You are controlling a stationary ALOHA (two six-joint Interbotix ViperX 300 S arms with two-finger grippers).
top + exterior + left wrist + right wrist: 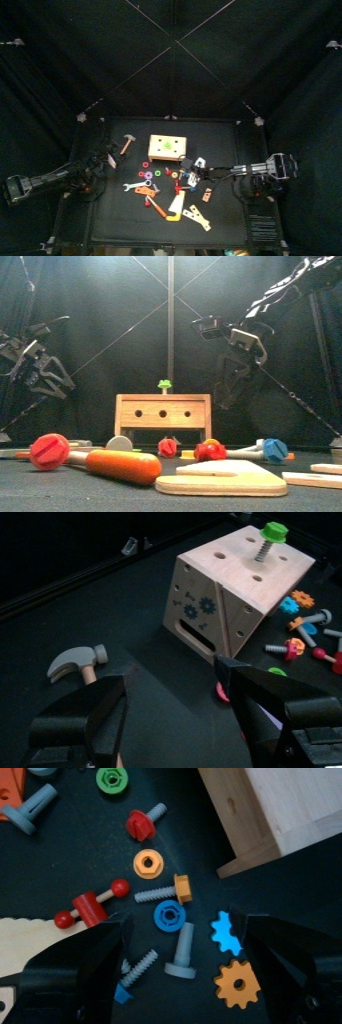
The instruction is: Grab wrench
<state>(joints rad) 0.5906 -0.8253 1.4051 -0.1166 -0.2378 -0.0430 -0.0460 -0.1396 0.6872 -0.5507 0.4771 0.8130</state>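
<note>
The right gripper (185, 938) is found released, its jaws set wide apart and nothing held between them; it is held above a scatter of small parts just in front of the wooden box (287, 808). Below the jaws a blue gear (223, 933), an orange gear (238, 983), a blue nut (168, 916) and an orange nut (148, 864) are noted, all lying apart from the jaws. The left gripper (171, 677) is likewise found released and empty, near the hammer (80, 662) at the box's left side. A green bolt (274, 532) is seen standing in the box top. The wrench is seen lying left of the table's centre, beside the orange plate, ungrasped.
</note>
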